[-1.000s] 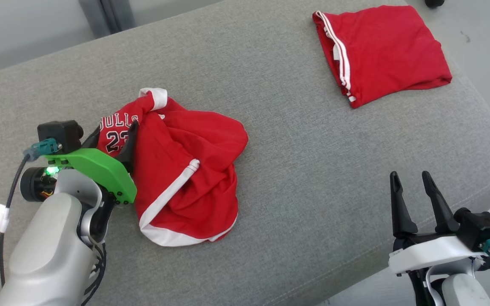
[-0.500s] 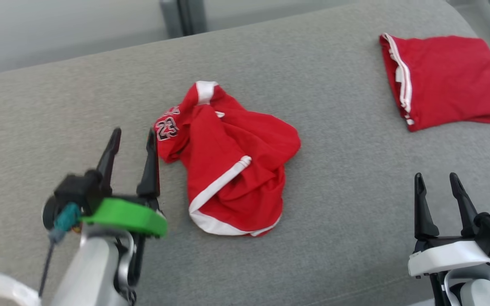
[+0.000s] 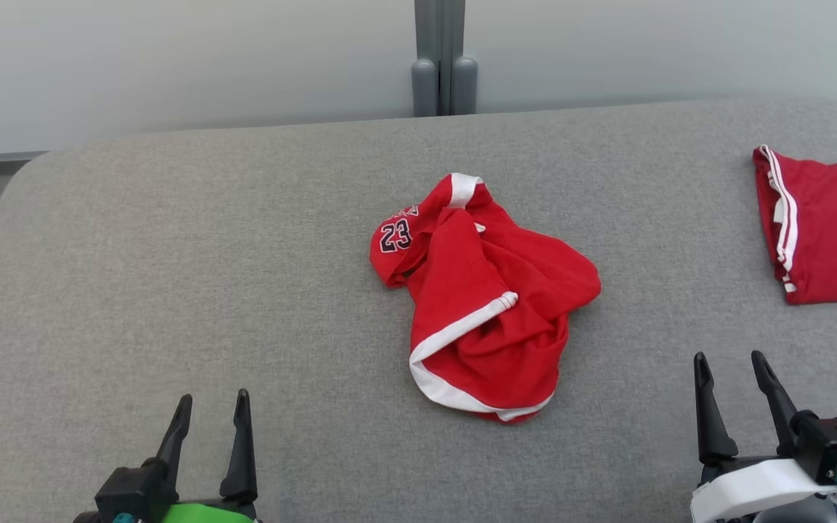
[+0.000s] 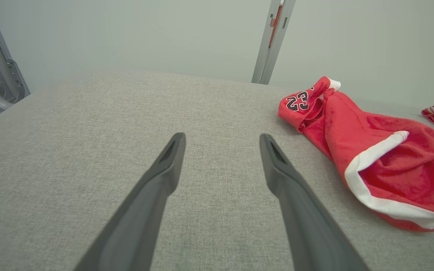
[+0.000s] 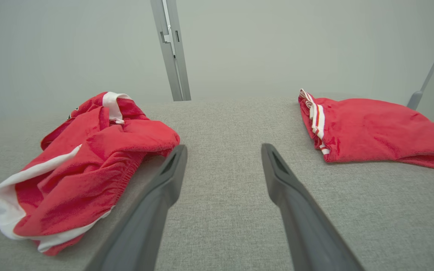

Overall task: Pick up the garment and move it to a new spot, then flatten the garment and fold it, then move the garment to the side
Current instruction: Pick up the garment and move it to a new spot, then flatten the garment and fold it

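So, your garment (image 3: pixel 487 298) lies crumpled in a heap about midway across the table (image 3: pixel 171 254), neither flattened nor folded, so most of the work is left. Your left gripper (image 3: pixel 213 398) and right gripper (image 3: pixel 728 357) stand open and empty by the near edge, apart from it.

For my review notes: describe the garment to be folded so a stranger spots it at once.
On the grey padded surface, near the middle, lies a crumpled red jersey. Unlike the folded red garment at the right edge, it shows number 23.
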### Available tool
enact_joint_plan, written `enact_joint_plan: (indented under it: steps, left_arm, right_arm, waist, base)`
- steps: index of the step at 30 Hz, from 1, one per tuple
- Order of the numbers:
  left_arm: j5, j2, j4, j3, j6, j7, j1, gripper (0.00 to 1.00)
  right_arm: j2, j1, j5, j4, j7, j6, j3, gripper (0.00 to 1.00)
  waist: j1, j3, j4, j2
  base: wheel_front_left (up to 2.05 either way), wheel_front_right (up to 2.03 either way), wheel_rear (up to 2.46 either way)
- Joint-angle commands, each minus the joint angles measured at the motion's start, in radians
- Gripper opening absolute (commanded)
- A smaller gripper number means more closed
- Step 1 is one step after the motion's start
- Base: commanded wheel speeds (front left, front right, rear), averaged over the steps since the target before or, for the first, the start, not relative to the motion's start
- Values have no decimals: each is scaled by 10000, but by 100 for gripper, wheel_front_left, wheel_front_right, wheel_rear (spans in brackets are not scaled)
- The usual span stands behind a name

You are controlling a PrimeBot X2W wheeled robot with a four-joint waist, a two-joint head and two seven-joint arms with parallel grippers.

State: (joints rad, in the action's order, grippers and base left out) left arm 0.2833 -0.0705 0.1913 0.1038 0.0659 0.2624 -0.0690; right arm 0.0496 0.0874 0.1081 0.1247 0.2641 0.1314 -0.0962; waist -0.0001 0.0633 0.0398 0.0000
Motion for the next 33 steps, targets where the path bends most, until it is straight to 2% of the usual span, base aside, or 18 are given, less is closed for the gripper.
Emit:
enact_joint_plan:
  steps: [1, 11, 33]
  left_arm:
    - [-178, 51, 34, -166, 155, 27, -277, 100]
    - [-435, 185, 132, -911, 565, 28, -722, 100]
    - [-253, 199, 78, -850, 648, 28, -501, 100]
  right_arm:
    - [21, 226, 38, 123, -4, -16, 44, 100]
    - [22, 477, 209, 695, -4, -16, 240, 100]
    - [21, 298, 98, 746, -4, -16, 288, 100]
  waist:
    - [1, -602, 541, 0]
    - [1, -805, 365, 0]
    - [1, -687, 239, 0]
  base:
    - [0, 0, 0]
    - [0, 0, 0]
    - [0, 0, 0]
